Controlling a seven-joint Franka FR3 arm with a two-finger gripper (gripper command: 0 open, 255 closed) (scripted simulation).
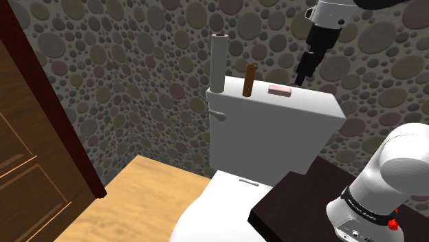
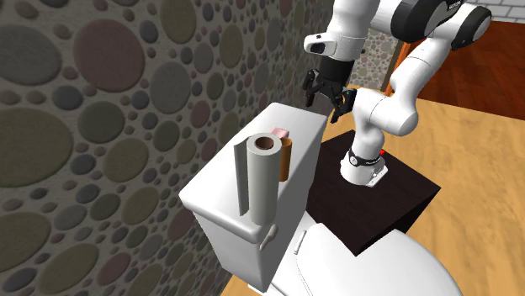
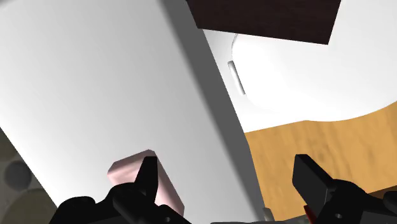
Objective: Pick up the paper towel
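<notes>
The paper towel point(image 1: 219, 65) is a tall pale roll with a brown core, standing upright at the end of the white toilet tank lid point(image 1: 309, 104) toward the shoulder view's left. In the second exterior view the paper towel point(image 2: 259, 181) is the nearest thing on the tank lid point(image 2: 220, 187). My gripper point(image 1: 302, 77) hangs open above the lid's opposite end, well apart from the roll. In the wrist view the gripper point(image 3: 229, 175) has its fingers wide apart with nothing between them, over the lid's front edge point(image 3: 95, 83).
A brown cylinder point(image 1: 249, 80) and a pink soap bar point(image 1: 280, 90) stand between the roll and my gripper; the soap point(image 3: 143, 181) lies beside one finger. Pebbled wall behind the tank. A wooden door point(image 1: 34, 137) stands at the left. The dark stand point(image 1: 302, 199) adjoins the toilet bowl point(image 1: 213, 206).
</notes>
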